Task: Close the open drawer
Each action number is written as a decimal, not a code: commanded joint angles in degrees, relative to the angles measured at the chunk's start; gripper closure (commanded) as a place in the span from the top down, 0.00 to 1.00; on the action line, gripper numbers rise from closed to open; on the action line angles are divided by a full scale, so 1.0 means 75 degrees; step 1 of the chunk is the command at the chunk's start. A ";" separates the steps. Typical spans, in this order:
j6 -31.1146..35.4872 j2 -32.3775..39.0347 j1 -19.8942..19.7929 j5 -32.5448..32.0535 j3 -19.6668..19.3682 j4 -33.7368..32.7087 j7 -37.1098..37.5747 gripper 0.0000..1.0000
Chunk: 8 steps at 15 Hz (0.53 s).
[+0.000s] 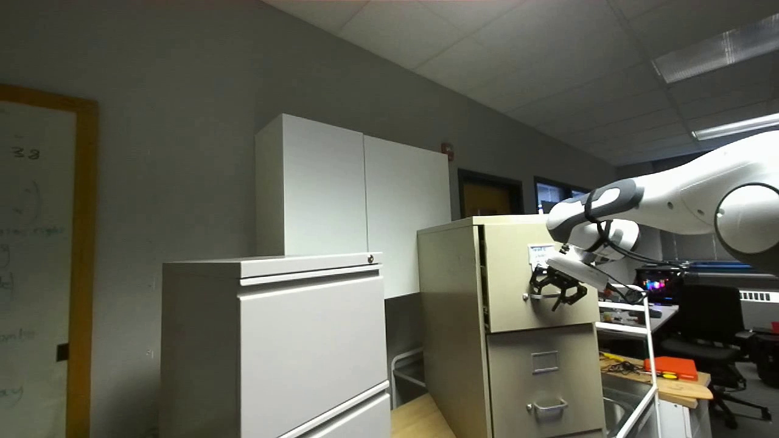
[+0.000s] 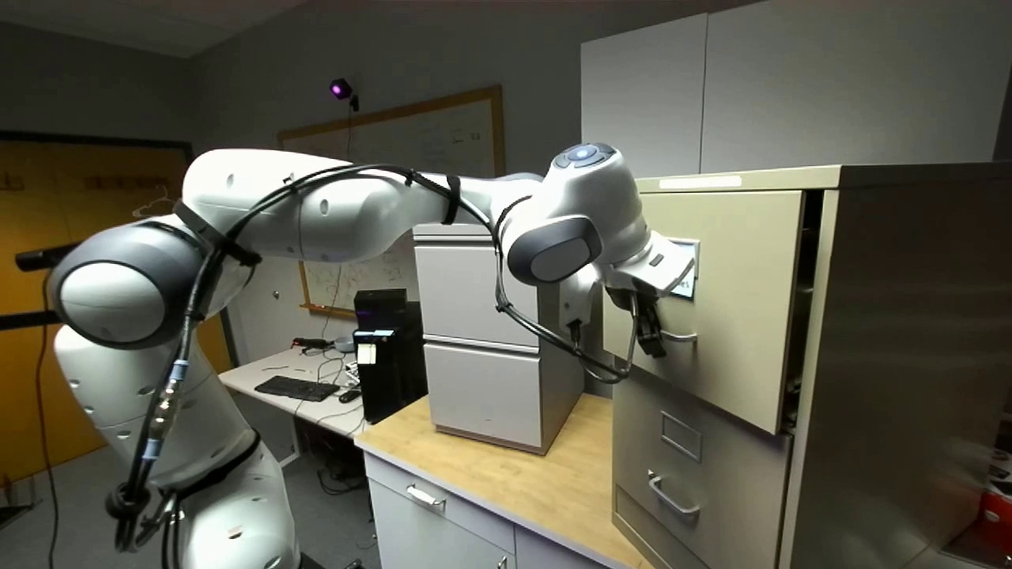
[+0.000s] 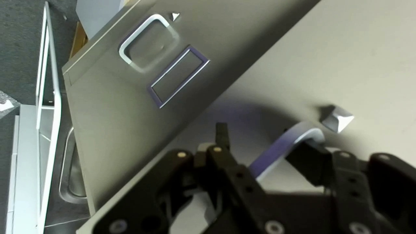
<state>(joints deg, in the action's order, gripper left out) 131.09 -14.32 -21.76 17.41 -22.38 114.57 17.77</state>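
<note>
Top drawer (image 2: 747, 292) stood slightly out from the beige filing cabinet (image 2: 901, 356), gripper (image 3: 261, 146) at the cabinet's front, fingers spread, handle (image 3: 280, 149) just beside them (contact unclear).

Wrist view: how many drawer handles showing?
2: the upper handle on the partly open top drawer, right of the picture's centre; the lower handle on the drawer beneath, towards the upper left. Others may be hidden or out of frame.

On the beige filing cabinet (image 1: 450, 316), the label (image 1: 539, 252) of the top drawer (image 1: 510, 274) is too small to read; the claw (image 3: 265, 146) partly hides that drawer's handle (image 3: 276, 151).
</note>
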 commanded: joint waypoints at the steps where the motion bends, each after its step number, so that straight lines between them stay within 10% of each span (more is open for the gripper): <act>1: -0.0033 0.0022 0.0006 0.0019 -0.0004 -0.0044 -0.0015 0.50; 6: -0.0038 0.0018 0.0011 0.0024 -0.0009 -0.0043 -0.0019 0.50; 7: -0.0038 0.0019 0.0013 0.0025 -0.0009 -0.0043 -0.0019 0.75; 8: -0.0020 0.0042 0.0010 0.0024 -0.0015 -0.0056 -0.0023 0.75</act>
<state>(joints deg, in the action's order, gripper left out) 131.07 -14.36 -21.64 17.50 -22.45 114.58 17.71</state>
